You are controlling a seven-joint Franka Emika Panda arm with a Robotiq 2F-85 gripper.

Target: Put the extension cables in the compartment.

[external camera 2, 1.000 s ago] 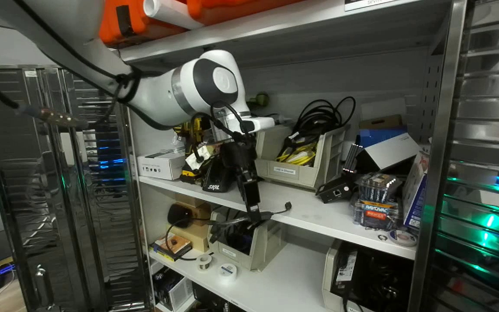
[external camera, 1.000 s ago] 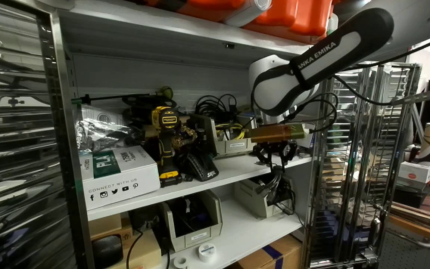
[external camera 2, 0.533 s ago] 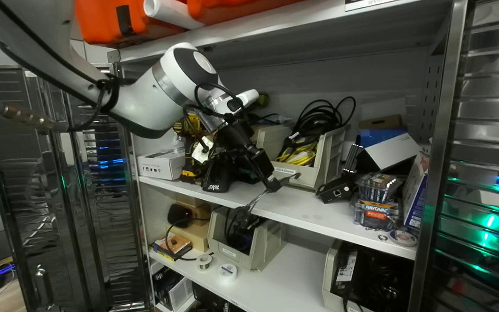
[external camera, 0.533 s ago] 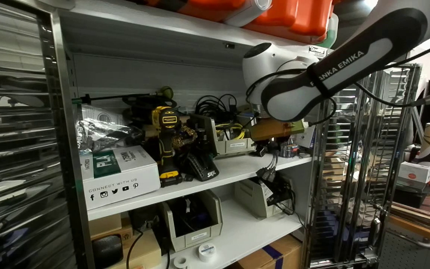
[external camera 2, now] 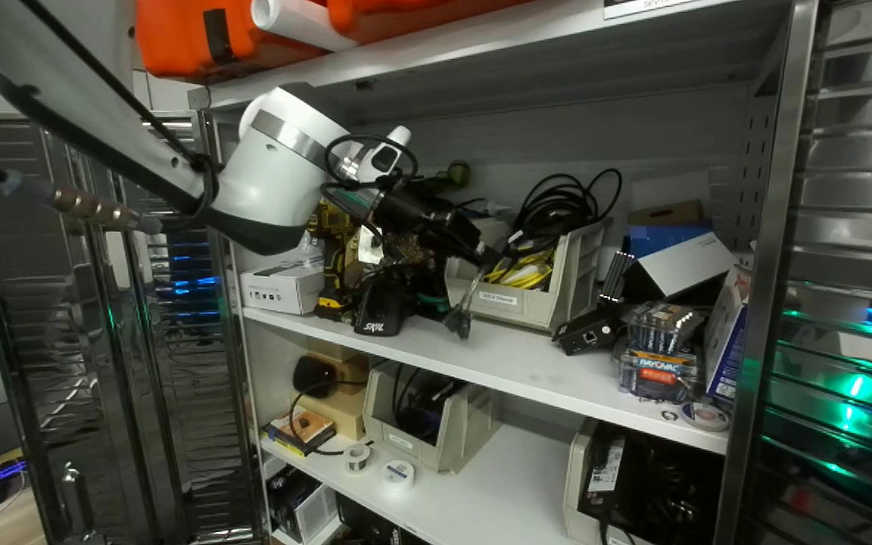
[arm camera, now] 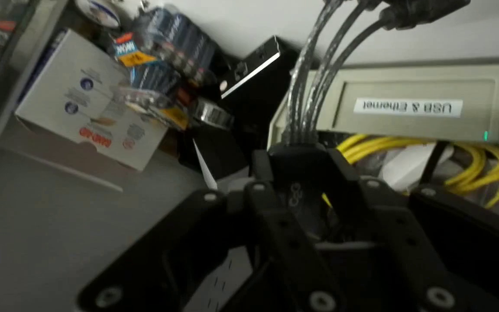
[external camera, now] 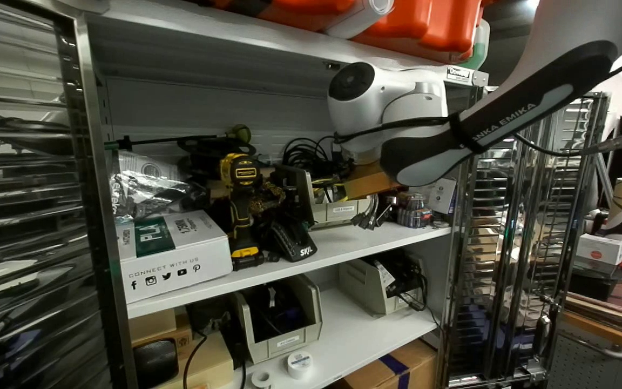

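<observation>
My gripper (arm camera: 302, 167) is shut on the black moulded head of the extension cables (arm camera: 306, 99). Several grey cables with black plugs stick out of the head past the fingertips. In an exterior view the gripper (external camera 2: 487, 257) is tilted in front of the upper bin, and the cables (external camera 2: 474, 291) hang down beside its front wall, just above the upper shelf. The cables also show in an exterior view (external camera: 366, 216), where the arm hides most of the gripper. The bin labelled "USB & Ethernet" (external camera 2: 498, 300) holds yellow and black cables; its label side shows in the wrist view (arm camera: 418, 86).
A lower-shelf bin (external camera 2: 413, 448) and another lower bin (external camera 2: 578, 484) hold dark cables. A SKIL charger (external camera 2: 377, 314) and yellow drill (external camera: 241, 173) stand beside the upper bin. A black network box (external camera 2: 586, 331) and battery packs (external camera 2: 657, 363) stand on its other side.
My gripper has risen from near the upper shelf's front and swung up toward the "USB & Ethernet" bin, carrying the cables. The arm has tilted the gripper from pointing down to pointing forward.
</observation>
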